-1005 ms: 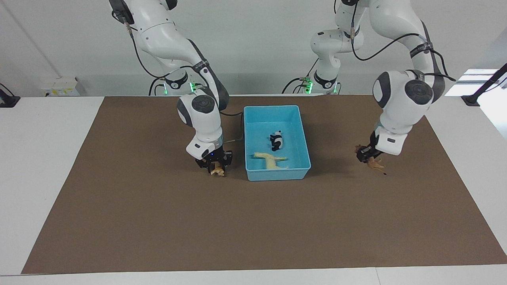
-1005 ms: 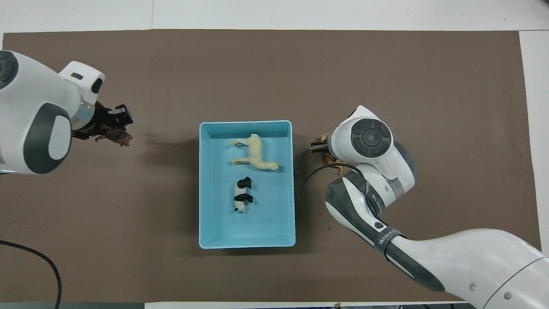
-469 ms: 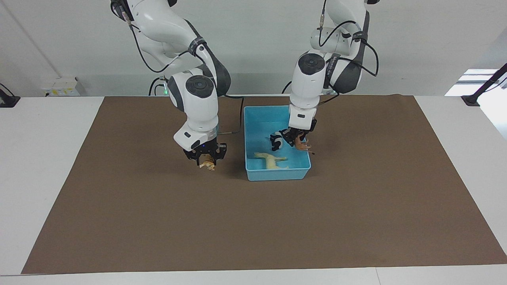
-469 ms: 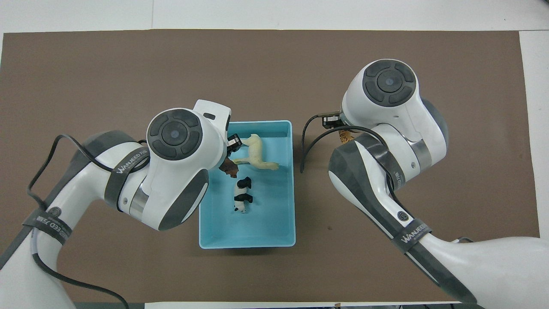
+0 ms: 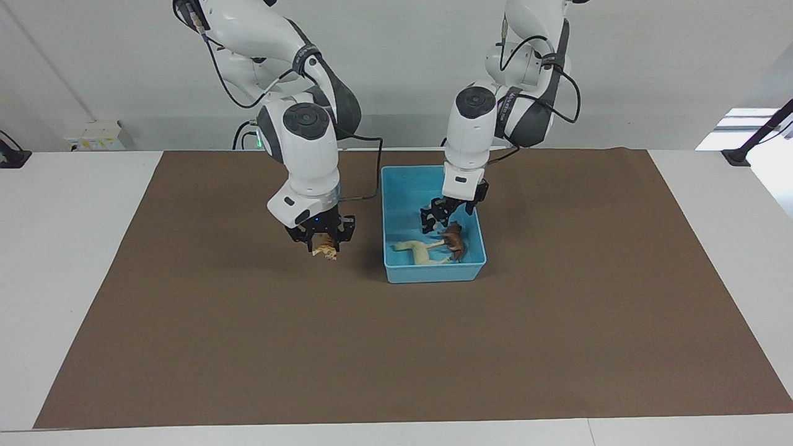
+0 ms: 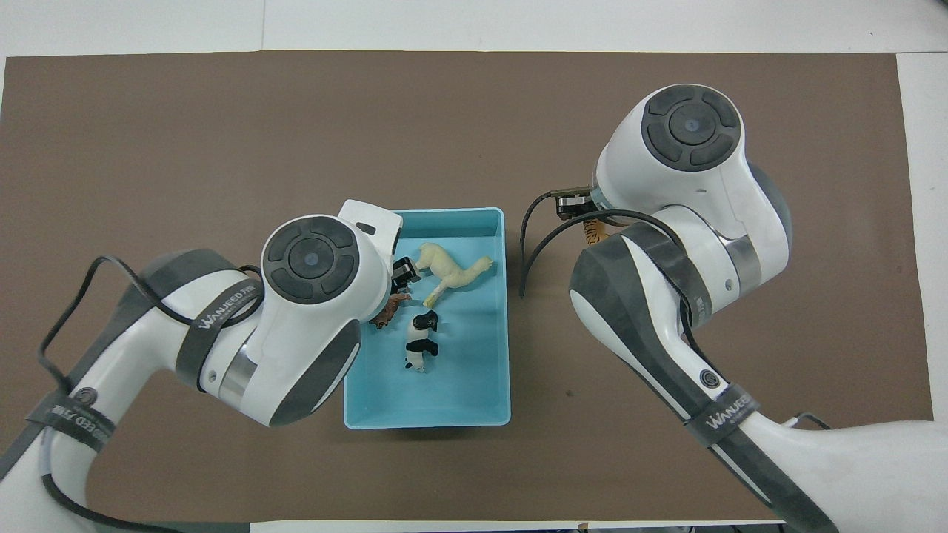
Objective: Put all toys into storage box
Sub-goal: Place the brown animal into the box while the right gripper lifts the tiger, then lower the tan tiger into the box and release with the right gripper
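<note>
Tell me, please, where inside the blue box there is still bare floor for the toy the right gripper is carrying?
The storage box is bare across its part nearest the robots, between the panda and that wall. It is crowded farther out, where the cream horse, the lion and the open left gripper sit together. The right gripper holds the tiger over the mat.

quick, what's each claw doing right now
Left claw: open over the storage box, holding nothing; the brown lion lies in the box below it.
Right claw: shut on the orange tiger, up over the mat beside the box.
</note>
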{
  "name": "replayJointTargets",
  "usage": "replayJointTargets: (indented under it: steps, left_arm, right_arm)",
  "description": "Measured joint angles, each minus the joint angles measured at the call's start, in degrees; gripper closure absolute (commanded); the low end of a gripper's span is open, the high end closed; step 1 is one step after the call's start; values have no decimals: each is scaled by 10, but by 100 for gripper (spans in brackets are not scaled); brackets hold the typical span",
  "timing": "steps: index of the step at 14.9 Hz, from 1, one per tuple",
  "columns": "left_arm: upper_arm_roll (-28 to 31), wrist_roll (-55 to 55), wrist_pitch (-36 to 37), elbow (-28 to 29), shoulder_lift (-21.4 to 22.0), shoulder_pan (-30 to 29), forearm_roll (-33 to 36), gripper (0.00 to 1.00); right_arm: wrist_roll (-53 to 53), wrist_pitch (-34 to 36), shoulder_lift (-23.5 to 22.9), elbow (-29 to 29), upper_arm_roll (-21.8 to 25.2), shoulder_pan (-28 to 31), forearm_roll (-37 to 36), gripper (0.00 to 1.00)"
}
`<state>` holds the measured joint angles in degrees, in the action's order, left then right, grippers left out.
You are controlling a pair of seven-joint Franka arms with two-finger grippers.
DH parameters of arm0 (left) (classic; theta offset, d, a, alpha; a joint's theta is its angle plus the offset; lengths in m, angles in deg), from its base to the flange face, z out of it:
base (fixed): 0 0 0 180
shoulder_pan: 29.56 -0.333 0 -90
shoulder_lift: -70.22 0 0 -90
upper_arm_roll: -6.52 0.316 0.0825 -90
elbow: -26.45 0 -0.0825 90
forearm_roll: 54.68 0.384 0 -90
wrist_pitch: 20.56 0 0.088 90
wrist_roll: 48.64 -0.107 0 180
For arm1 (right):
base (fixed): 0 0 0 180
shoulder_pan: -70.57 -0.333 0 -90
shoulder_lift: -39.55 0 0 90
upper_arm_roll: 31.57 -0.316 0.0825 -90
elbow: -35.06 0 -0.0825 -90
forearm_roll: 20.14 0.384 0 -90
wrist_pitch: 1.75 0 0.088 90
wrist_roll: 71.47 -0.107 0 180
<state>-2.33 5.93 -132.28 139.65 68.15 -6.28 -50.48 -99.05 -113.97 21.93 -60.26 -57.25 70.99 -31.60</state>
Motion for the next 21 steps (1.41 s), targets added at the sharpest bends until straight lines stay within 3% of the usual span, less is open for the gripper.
replayJointTargets:
  steps: [2,5,10,11,12,15,21]
  left_arm:
    - [7,-81,39,-15,29,-55,0,0]
    - [15,-203,89,-26,74,-148,0,0]
    - [24,-373,126,-59,83,-222,-11,0]
    - [32,-406,131,-61,80,-232,-17,0]
    - [44,-432,141,-70,74,-239,-22,0]
    - [55,-457,194,-130,36,-243,-29,0]
    - [72,-458,219,-168,7,-233,-60,0]
  right_arm:
    - [-18,-1,0,13,-1,-25,29,100]
    - [-101,0,-2,49,-1,-109,35,100]
    - [-158,-16,-21,70,0,-204,30,100]
    - [-177,-33,-36,68,0,-216,17,8]
    - [-197,-53,-56,67,1,-228,0,0]
    - [-223,-74,-93,69,2,-238,-19,0]
    - [-223,-64,-78,88,28,-205,-23,0]
